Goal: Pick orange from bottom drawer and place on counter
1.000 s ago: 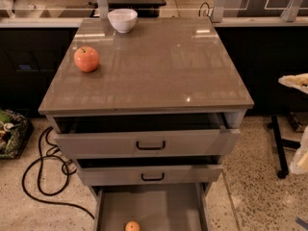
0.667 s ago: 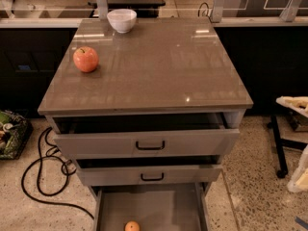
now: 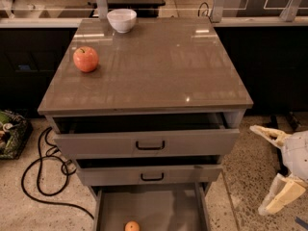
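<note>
The orange (image 3: pixel 132 226) lies on the floor of the open bottom drawer (image 3: pixel 150 206), near the frame's bottom edge. My gripper (image 3: pixel 270 170) is at the far right, beside the cabinet at the level of the two upper drawers, well right of the orange. Its two pale fingers are spread wide apart with nothing between them. The glossy grey-brown counter (image 3: pixel 163 66) tops the cabinet.
A red-orange apple (image 3: pixel 86 59) sits at the counter's left side and a white bowl (image 3: pixel 121 19) at its back edge. The two upper drawers (image 3: pixel 149 143) stand slightly pulled out. Black cables (image 3: pixel 43 170) loop on the speckled floor at left.
My gripper has come down and leftward at the right edge, from level with the counter's front edge to beside the upper drawers. The orange, apple and bowl have not moved.
</note>
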Action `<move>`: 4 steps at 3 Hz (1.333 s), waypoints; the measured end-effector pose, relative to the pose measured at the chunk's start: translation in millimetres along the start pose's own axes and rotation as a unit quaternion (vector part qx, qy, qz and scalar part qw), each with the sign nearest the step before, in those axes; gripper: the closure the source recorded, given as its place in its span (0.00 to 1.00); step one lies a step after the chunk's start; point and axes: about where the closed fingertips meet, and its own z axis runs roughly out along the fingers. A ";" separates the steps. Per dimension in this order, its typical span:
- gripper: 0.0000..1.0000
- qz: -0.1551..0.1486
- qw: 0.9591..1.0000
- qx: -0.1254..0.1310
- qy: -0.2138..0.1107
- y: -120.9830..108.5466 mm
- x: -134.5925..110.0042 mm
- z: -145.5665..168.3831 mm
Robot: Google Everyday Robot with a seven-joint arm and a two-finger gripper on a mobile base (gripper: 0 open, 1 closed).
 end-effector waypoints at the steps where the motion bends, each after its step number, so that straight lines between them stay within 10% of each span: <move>1: 0.00 0.000 1.000 0.000 0.000 0.0 -0.1 0.0; 4: 0.00 0.046 0.997 -0.044 0.047 58.6 11.2 115.4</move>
